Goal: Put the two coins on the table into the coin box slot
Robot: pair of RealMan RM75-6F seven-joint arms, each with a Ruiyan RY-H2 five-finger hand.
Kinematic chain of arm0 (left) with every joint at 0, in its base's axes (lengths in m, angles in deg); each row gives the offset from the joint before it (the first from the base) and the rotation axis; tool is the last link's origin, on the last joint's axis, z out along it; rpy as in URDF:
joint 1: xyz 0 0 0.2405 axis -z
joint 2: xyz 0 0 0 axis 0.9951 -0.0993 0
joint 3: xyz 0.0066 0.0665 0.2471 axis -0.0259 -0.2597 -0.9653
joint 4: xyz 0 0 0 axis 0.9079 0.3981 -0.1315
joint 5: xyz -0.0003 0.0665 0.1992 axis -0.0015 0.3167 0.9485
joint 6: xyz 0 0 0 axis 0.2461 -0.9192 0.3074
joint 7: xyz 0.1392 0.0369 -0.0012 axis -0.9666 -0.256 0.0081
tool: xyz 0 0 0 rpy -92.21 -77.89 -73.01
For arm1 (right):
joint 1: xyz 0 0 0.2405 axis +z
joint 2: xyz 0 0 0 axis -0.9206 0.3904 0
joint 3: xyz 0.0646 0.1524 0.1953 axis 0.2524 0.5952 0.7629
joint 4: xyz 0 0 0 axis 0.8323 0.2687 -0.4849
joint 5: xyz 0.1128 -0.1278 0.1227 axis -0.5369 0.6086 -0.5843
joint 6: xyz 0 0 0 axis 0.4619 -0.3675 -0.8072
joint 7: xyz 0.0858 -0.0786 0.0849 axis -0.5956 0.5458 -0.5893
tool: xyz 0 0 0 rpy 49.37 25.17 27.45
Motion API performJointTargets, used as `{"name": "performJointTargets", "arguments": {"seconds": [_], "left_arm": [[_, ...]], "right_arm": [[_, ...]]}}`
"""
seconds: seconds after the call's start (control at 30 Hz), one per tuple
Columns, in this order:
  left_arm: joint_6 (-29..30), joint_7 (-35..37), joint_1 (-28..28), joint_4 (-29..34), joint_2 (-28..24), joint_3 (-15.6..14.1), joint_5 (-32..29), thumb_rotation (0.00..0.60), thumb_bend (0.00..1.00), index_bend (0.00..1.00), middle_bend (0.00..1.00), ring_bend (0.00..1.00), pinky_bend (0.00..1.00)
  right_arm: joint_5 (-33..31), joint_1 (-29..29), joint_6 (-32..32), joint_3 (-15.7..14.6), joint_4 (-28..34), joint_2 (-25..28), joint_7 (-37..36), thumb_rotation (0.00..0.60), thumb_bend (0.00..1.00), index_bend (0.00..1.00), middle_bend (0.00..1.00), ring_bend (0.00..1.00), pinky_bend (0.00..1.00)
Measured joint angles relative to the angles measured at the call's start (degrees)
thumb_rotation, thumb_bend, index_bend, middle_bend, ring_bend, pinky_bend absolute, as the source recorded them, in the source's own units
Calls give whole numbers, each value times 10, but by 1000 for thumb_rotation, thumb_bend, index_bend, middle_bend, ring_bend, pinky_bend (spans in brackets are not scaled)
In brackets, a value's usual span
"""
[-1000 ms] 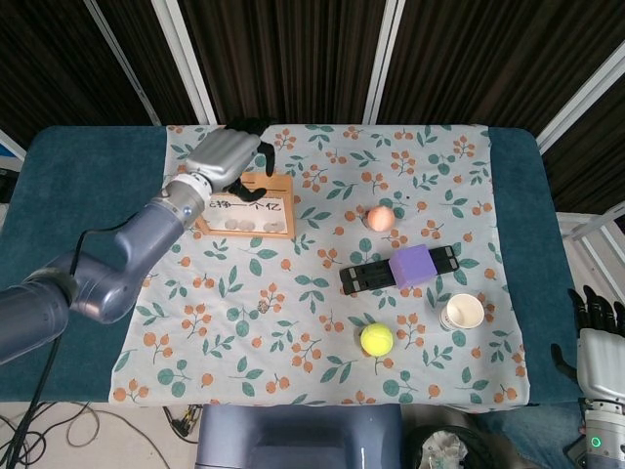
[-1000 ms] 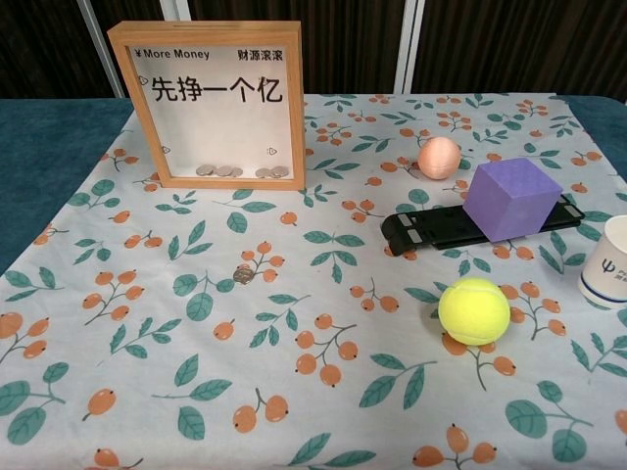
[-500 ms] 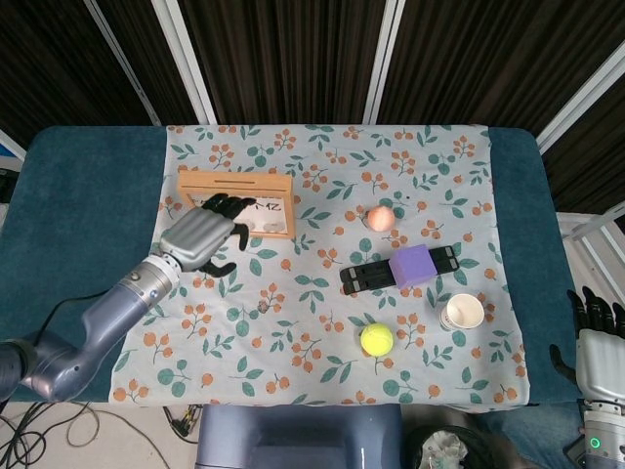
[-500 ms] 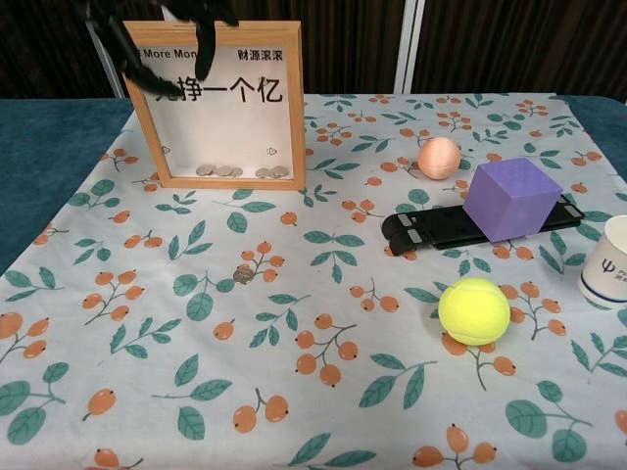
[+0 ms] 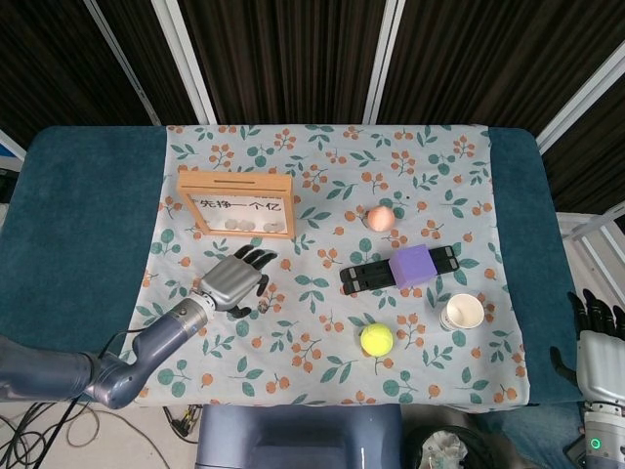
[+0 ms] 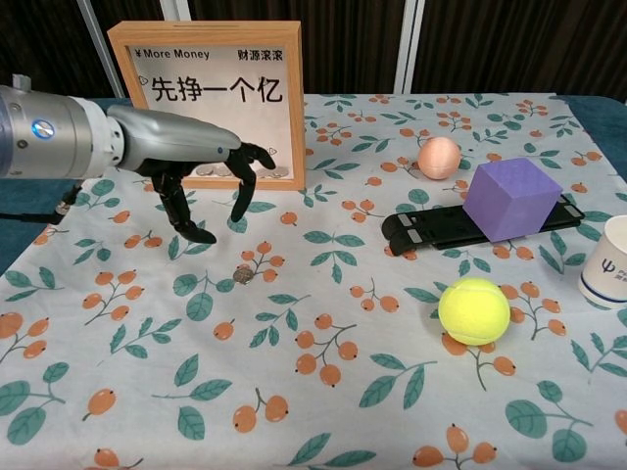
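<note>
The wooden coin box [image 5: 236, 203] [image 6: 209, 103] stands upright at the cloth's back left, with its slot [image 5: 234, 180] on the top edge and several coins lying inside at the bottom. One small coin [image 6: 243, 276] [image 5: 263, 306] lies on the cloth in front of the box; I see no second loose coin. My left hand [image 5: 234, 278] [image 6: 201, 162] hovers just above and behind that coin, fingers spread and pointing down, holding nothing. My right hand [image 5: 598, 342] rests off the table's right edge, fingers apart and empty.
On the right half of the cloth are a peach ball [image 6: 439, 157], a purple cube [image 6: 512, 198] sitting on a black holder [image 6: 431, 227], a tennis ball [image 6: 474, 310] and a paper cup [image 6: 607, 260].
My left hand has come away from the top of the coin box, moving toward the front and down to the coin on the cloth. The right hand is still.
</note>
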Motion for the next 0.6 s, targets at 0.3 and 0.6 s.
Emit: {"name": "performJointTargets", "arguments": {"seconds": [0.3, 0.6], "left_arm": [[5, -87, -16, -44, 63, 17, -2, 600, 157, 484, 0, 0, 0], [18, -135, -43, -92, 102, 33, 22, 600, 151, 484, 0, 0, 0]], "right_arm": [[-2, 0, 1, 0, 2, 2, -1, 600, 407, 96, 43, 76, 0], [-5, 0, 2, 0, 5, 3, -4, 600, 406, 96, 43, 76, 0]]}}
